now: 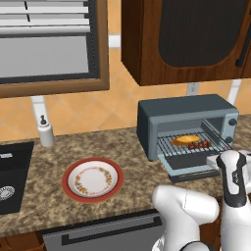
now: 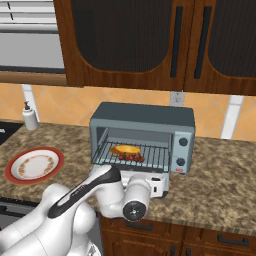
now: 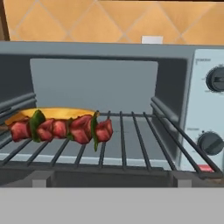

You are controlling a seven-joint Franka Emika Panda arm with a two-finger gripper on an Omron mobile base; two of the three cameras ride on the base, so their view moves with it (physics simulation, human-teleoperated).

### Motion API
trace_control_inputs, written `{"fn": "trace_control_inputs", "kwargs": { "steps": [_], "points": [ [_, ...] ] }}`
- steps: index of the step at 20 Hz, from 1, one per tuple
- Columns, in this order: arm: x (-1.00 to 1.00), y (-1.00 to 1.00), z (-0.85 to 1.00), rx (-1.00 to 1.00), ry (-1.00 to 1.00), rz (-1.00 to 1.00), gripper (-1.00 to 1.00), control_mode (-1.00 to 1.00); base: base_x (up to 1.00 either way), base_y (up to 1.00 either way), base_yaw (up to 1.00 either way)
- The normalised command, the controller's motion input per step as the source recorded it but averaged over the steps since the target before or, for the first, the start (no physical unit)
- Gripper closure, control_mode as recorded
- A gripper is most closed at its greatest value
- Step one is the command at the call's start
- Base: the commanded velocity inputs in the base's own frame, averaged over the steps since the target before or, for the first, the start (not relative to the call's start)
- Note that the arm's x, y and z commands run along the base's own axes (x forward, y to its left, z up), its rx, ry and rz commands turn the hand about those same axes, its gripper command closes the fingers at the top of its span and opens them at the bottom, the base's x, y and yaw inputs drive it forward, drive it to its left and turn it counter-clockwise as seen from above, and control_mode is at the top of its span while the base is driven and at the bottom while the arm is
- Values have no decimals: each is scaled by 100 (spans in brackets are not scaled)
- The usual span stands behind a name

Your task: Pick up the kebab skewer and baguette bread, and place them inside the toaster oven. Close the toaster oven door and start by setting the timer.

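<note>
The toaster oven (image 1: 186, 109) (image 2: 145, 117) (image 3: 109, 50) stands on the counter with its door (image 1: 184, 170) dropped open towards me. On its wire rack lies the baguette bread (image 1: 185, 140) (image 2: 126, 149) (image 3: 57, 113). The kebab skewer (image 1: 200, 145) (image 2: 131, 157) (image 3: 61, 129) rests just in front of the bread, touching it. My gripper (image 1: 214, 160) (image 2: 161, 186) hovers low over the open door's right part, facing into the oven, open and holding nothing. Two knobs (image 3: 211, 143) sit on the oven's right panel.
A red-rimmed plate (image 1: 92, 179) (image 2: 34, 165) sits on the granite counter left of the oven. Farther left are a sink (image 1: 10, 181) and a soap dispenser (image 1: 45, 131) (image 2: 30, 117). Dark wooden cabinets (image 2: 150, 40) hang above the oven.
</note>
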Motion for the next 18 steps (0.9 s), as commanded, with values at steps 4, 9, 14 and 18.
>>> {"fn": "trace_control_inputs", "kwargs": {
  "steps": [4, 9, 14, 18],
  "points": [
    [9, 14, 0, 0, 0, -6, -100, -100, 0, 0, 0],
    [9, 10, 0, 0, 0, -2, -100, -100, 0, 0, 0],
    [7, 7, 0, 0, 0, 0, -100, -100, 0, 0, 0],
    [4, 11, -9, 0, 0, 0, -100, -100, 0, 0, 0]
  ]
}}
